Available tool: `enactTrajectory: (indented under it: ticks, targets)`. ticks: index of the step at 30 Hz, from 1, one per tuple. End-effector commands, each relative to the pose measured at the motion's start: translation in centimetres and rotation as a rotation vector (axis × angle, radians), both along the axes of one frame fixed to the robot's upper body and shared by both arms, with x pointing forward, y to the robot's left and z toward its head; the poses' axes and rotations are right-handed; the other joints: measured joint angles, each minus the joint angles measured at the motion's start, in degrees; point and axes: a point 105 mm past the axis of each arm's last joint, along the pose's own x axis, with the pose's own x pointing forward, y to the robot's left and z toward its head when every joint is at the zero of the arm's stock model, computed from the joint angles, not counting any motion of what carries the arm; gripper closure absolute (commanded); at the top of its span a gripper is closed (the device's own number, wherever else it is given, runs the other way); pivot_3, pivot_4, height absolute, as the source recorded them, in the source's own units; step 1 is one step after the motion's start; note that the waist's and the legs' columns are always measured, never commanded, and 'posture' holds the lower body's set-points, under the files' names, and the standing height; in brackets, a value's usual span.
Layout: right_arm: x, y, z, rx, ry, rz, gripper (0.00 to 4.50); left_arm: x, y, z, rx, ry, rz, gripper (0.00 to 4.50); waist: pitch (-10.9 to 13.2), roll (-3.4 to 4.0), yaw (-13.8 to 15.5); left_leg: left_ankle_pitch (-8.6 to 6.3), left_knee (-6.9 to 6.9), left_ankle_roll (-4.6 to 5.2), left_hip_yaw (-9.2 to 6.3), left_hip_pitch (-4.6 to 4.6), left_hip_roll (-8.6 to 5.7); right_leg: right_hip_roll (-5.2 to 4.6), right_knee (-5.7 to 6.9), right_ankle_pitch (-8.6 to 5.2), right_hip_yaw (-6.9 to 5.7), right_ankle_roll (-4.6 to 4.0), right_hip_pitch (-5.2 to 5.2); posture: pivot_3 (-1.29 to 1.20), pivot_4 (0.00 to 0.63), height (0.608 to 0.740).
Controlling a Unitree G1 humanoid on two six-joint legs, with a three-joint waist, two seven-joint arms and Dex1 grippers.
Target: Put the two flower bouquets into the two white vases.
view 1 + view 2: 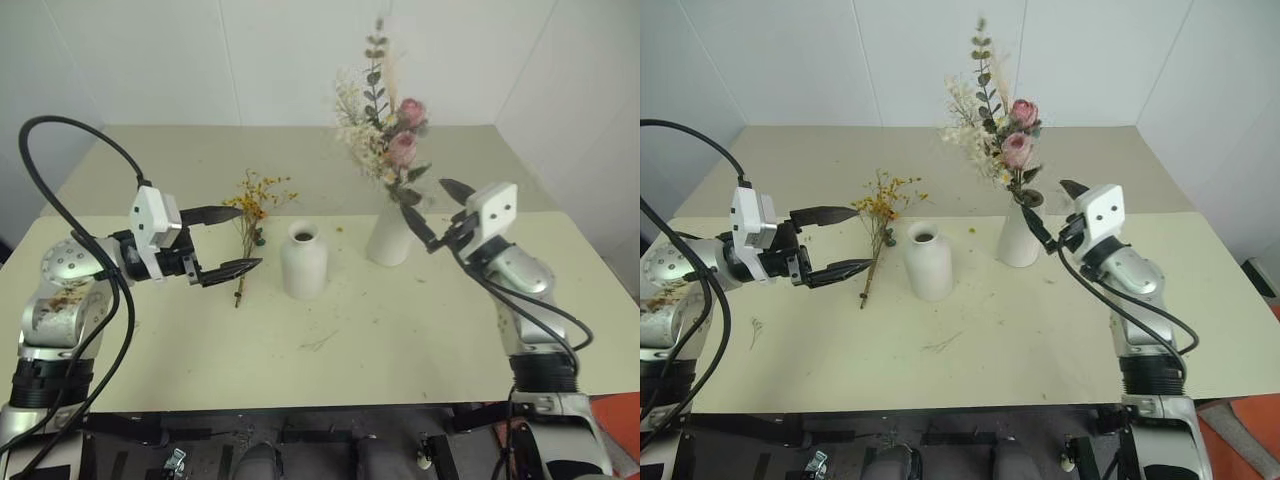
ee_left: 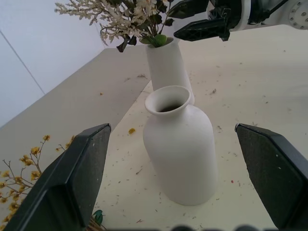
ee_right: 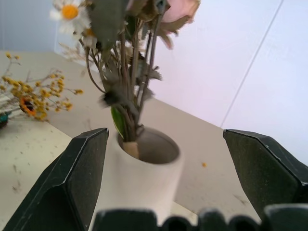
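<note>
1. The taller white vase (image 1: 389,238) stands upright on the pale desk (image 1: 420,340), towards the robot's right of the middle.
2. The fuller bunch (image 1: 385,130) of pink roses, cream sprigs and green leaves sits in that vase, its stems down inside the wide mouth and its flowers rising well above the rim.
3. The right tool (image 1: 437,213) hangs just beside the taller vase at about rim height, its two black fingers spread wide with nothing between them; the right wrist view looks between them at the vase mouth.
4. The shorter rounded vase (image 1: 303,260) stands upright near the middle of the desk, to the left of the taller one and apart from it, its narrow neck holding nothing.
5. The thin spray of yellow-orange flowers (image 1: 252,225) lies flat on the desk to the left of the shorter vase, its blooms towards the far side and its stem end towards the robot.
6. The left tool (image 1: 227,242) is held level over the desk, just above the spray, fingers wide apart and gripping nothing, pointing towards the shorter vase.
7. Small bits of plant litter are scattered over the desk.
</note>
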Motion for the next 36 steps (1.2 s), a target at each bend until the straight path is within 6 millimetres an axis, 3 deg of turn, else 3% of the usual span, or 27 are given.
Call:
enactTrajectory:
  ticks: [1,5,12,19,24,28,34,36]
  targets:
    - [-1.8,-1.2,2.1,-0.024,-0.053,0.032,0.03,-0.8,0.4,1.2,-0.002,-0.051,0.007,0.0,0.0,0.0,0.0,0.0,0.0,0.0,0.01,0.0,0.0,0.0,0.0,0.0,0.0,0.0,0.0,0.0,0.15,0.74]
    - [-3.3,-1.7,2.3,-0.062,-0.004,0.084,0.03,-0.8,1.2,1.3,-0.023,-0.047,0.1,0.0,0.0,0.0,-0.23,0.0,0.0,0.0,0.01,0.03,0.01,0.01,0.02,0.0,0.02,0.0,0.01,0.0,0.15,0.74]
    - [-7.8,-1.4,0.8,-0.261,0.183,0.293,0.03,2.5,1.6,-0.3,0.085,0.078,0.473,0.0,0.01,-0.03,0.94,-0.01,0.03,0.01,-0.04,0.09,-0.01,0.0,-0.02,-0.01,-0.01,0.02,0.14,0.0,0.15,0.74]
    - [-9.5,-1.1,1.3,-0.3,0.239,0.354,0.03,6.0,1.1,-2.8,0.124,0.317,0.706,0.0,0.0,-0.07,1.5,0.0,0.11,0.0,-0.07,0.1,-0.05,0.01,0.02,0.0,-0.03,0.04,0.16,0.0,0.15,0.74]
    - [-11.5,-1.0,2.2,-0.371,0.26,0.443,0.03,8.1,0.0,-4.9,0.167,0.5,0.765,0.0,0.01,-0.09,1.51,0.0,0.13,0.01,-0.13,0.02,-0.09,0.0,-0.03,-0.01,-0.06,0.05,0.16,0.0,0.15,0.74]
    - [-11.7,-1.4,2.3,-0.396,0.26,0.414,0.03,8.4,-0.8,-6.7,0.173,0.615,0.724,0.0,0.01,-0.09,1.15,0.0,0.13,0.01,-0.13,0.03,-0.09,0.01,-0.06,-0.01,-0.05,0.05,0.15,0.0,0.15,0.74]
    - [-12.0,-1.7,2.4,-0.396,0.249,0.369,0.03,9.3,-0.9,-8.6,0.225,0.657,0.746,0.0,0.01,-0.09,1.4,0.0,0.15,0.0,-0.13,0.03,-0.1,0.0,0.0,-0.01,-0.05,0.04,0.15,0.0,0.15,0.74]
    - [-12.3,-1.8,2.5,-0.405,0.245,0.363,0.0,9.7,-0.8,-8.5,0.208,0.659,0.757,0.4,0.01,-0.09,1.49,0.0,0.15,0.0,-0.14,0.03,-0.11,-0.01,0.0,-0.01,-0.06,0.05,0.16,0.0,0.15,0.74]
